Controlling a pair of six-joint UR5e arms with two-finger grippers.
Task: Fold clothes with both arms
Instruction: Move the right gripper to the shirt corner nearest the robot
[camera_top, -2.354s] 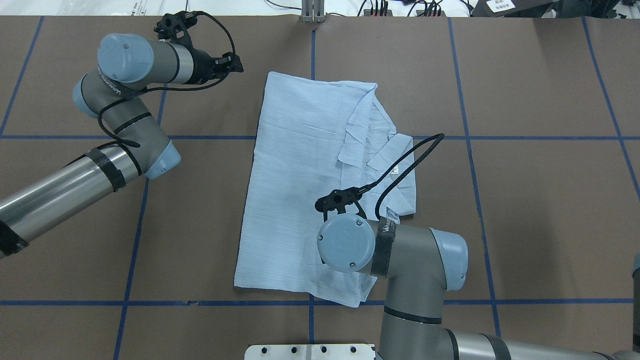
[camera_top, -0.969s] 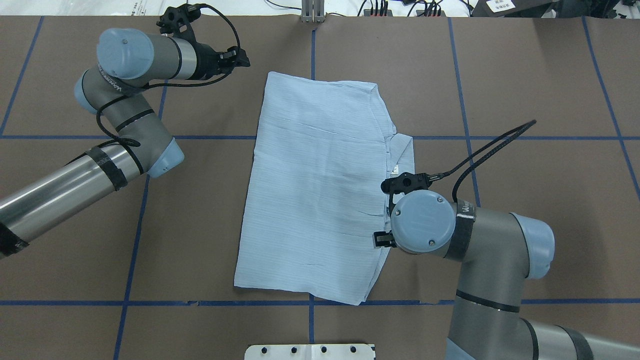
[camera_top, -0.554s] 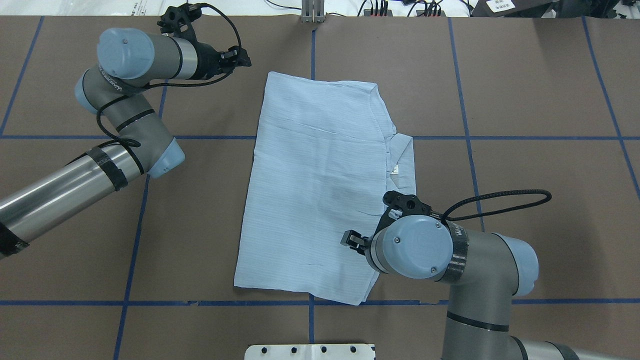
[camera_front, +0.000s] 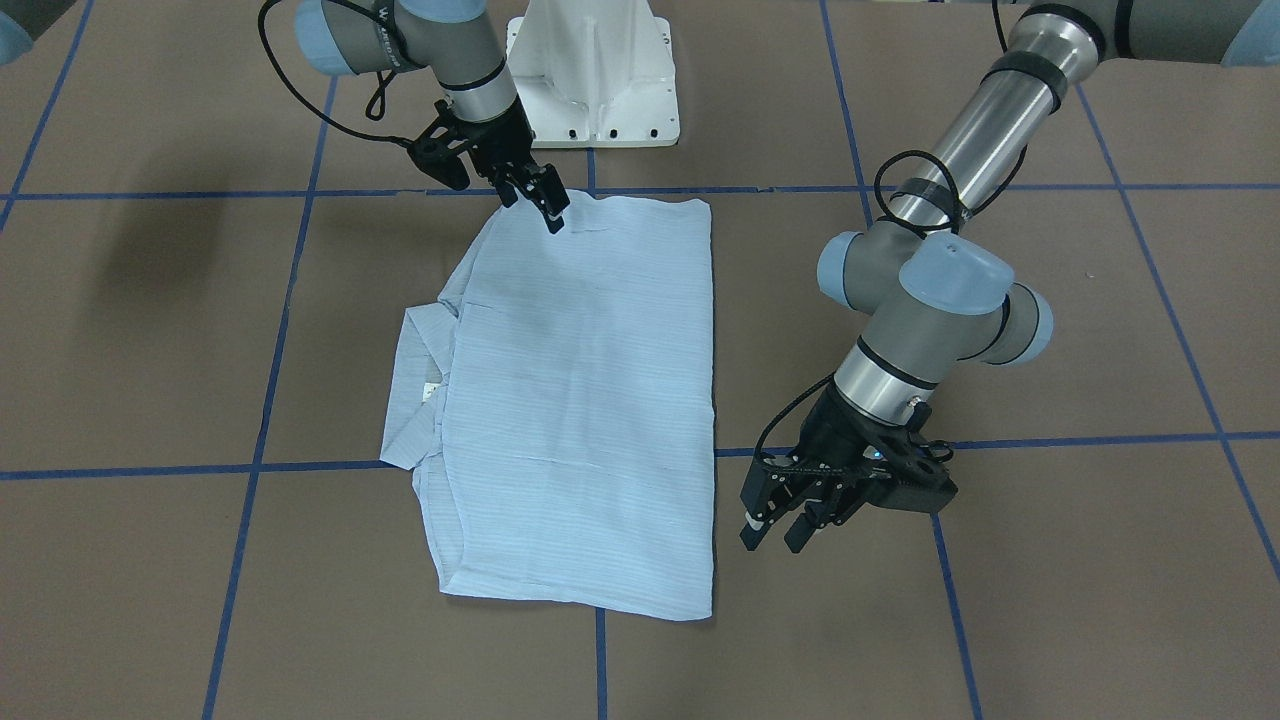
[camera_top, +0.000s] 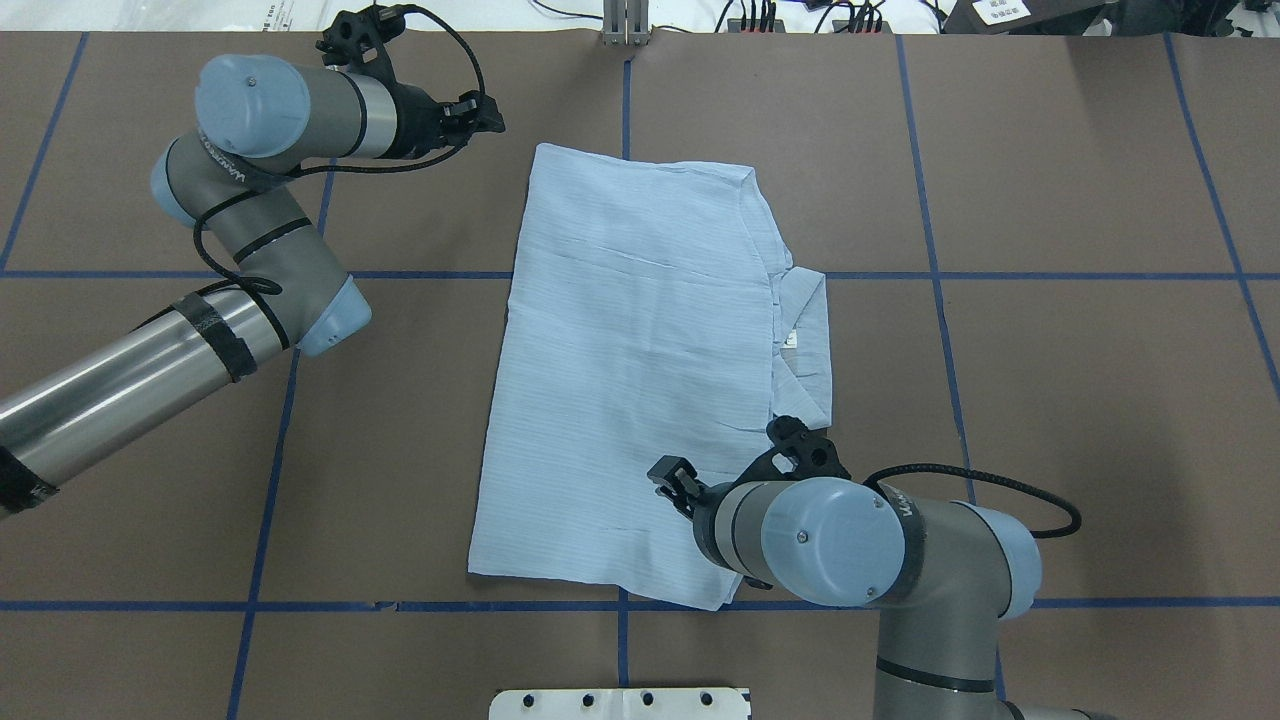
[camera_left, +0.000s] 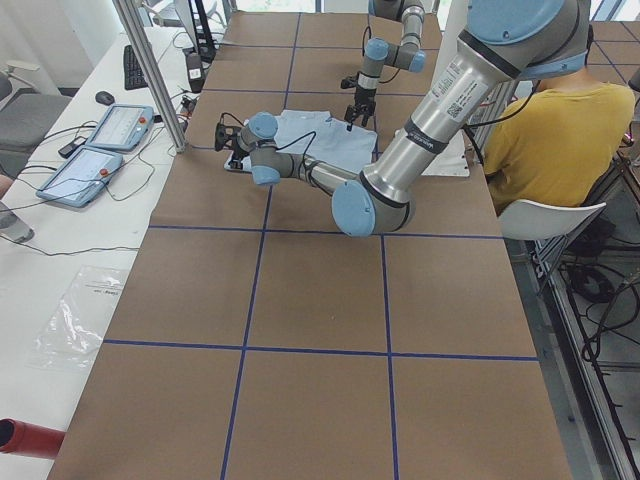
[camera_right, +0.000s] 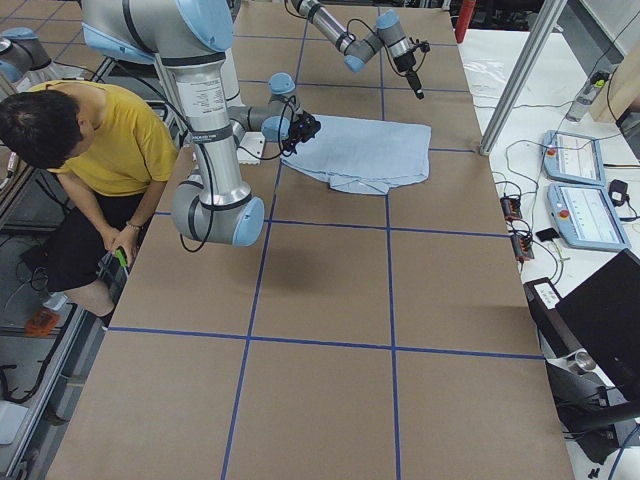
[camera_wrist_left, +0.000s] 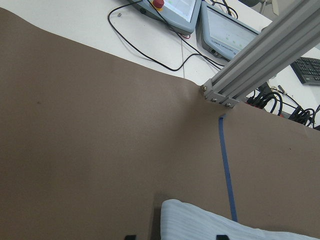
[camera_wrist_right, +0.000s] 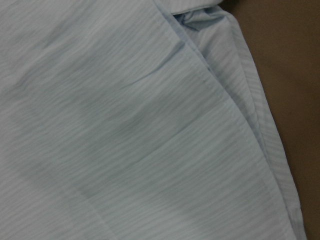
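Overhead exterior, shirt (camera_top: 630, 380): lies flat mid-table as a long rectangle, no sleeve showing, collar (camera_top: 805, 340) poking out on the robot's right.
Right gripper (camera_front: 535, 208): jaws parted, empty, over the shirt's robot-side end.
Left gripper (camera_front: 773, 538): jaws part open, empty, just beside the shirt's far corner.
Progress: side folds look done; I reckon an end-to-end fold is left.
Table (camera_top: 1050, 180): brown, blue tape grid.

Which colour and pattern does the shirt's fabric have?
Light blue with faint fine stripes; the right wrist view shows the shirt best.
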